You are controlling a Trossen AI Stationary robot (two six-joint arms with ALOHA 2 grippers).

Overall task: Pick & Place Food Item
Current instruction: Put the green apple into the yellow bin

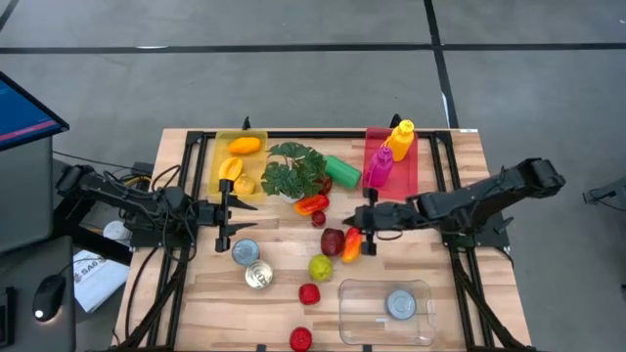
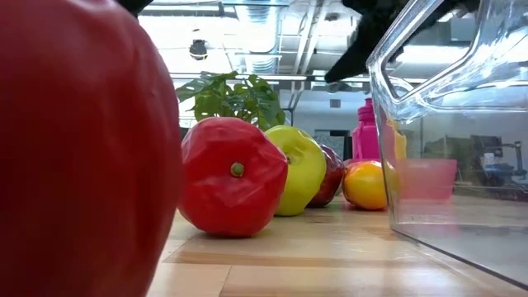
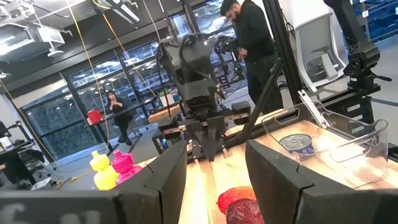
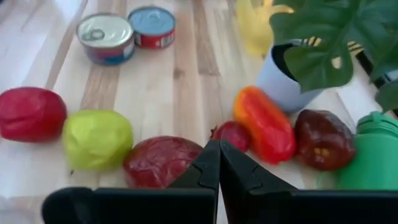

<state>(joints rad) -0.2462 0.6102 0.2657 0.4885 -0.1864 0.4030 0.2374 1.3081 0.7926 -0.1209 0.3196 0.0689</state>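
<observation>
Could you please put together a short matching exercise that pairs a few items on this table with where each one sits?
Things:
1. magenta bottle
2. tin can
3. orange fruit
4. potted plant

Places:
A. in the clear container
B. in the yellow tray
C. between the two trays
D. in the red tray

Pairs: 1-D, 2-A, 3-B, 4-C
</observation>
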